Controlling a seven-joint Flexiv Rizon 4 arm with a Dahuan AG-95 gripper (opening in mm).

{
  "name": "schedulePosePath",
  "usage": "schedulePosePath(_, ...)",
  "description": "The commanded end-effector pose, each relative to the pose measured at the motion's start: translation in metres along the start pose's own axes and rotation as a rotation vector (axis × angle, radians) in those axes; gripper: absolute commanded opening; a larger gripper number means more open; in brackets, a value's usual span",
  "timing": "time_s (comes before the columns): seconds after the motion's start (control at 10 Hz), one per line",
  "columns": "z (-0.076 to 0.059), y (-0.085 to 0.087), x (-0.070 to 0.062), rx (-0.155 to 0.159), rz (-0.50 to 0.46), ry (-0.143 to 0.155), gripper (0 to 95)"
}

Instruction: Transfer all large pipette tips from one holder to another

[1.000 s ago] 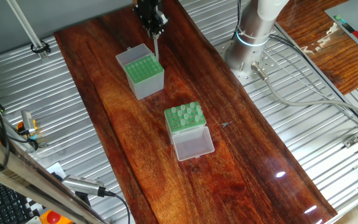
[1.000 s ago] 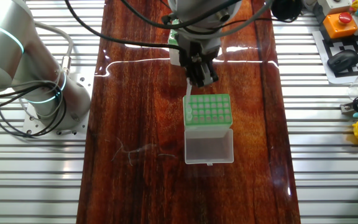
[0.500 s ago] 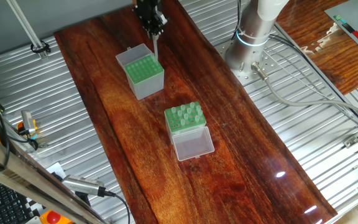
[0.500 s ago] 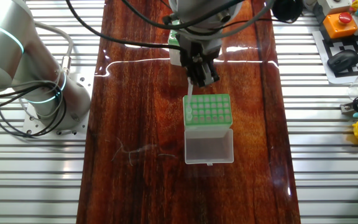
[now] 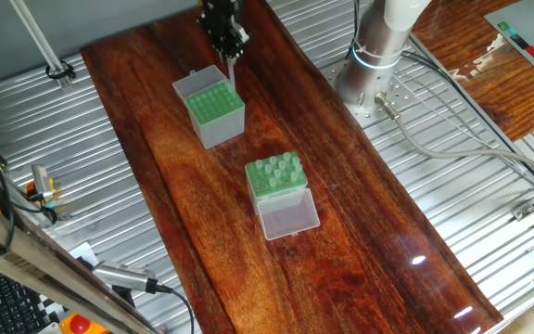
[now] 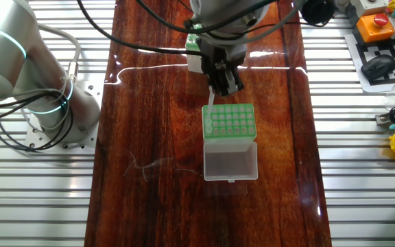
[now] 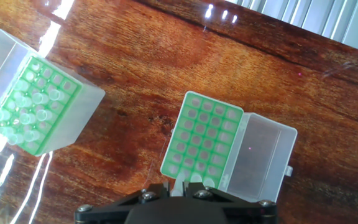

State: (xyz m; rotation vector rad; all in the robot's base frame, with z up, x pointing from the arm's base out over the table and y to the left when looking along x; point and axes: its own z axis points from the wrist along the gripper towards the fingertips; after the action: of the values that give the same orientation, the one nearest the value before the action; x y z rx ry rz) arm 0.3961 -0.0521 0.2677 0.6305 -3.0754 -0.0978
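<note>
Now claw (image 5: 231, 56) pinched on one large pipette tip (image 5: 233, 74), hanging above far corner of grey box (image 5: 213, 109); supply box (image 5: 276, 177) at 5 o'clock from it. Insertion step: next needs tip lined over empty hole, then straight descent

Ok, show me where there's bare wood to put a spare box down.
The most bare table lies beyond the clear lid of the whitish holder. A narrower strip runs picture-left of both boxes. It is crowded around the grey holder, where the hand holds a pipette tip.
</note>
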Motion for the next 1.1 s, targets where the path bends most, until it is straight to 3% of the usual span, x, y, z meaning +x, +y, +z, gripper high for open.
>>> schedulePosePath(0.1, 0.005, -0.001, 0.0, 0.003, -0.007, -0.005, 0.0)
schedulePosePath(0.4, 0.026, -0.004, 0.001, -0.002, -0.005, -0.013, 0.0)
schedulePosePath(0.5, 0.028, -0.004, 0.001, -0.019, -0.009, -0.017, 57.0)
schedulePosePath(0.6, 0.028, -0.004, 0.002, -0.043, -0.021, -0.027, 76.0)
schedulePosePath(0.9, 0.025, -0.003, 0.001, -0.046, -0.035, -0.036, 76.0)
schedulePosePath(1.1, 0.019, 0.008, -0.009, -0.046, 0.0, -0.062, 76.0)
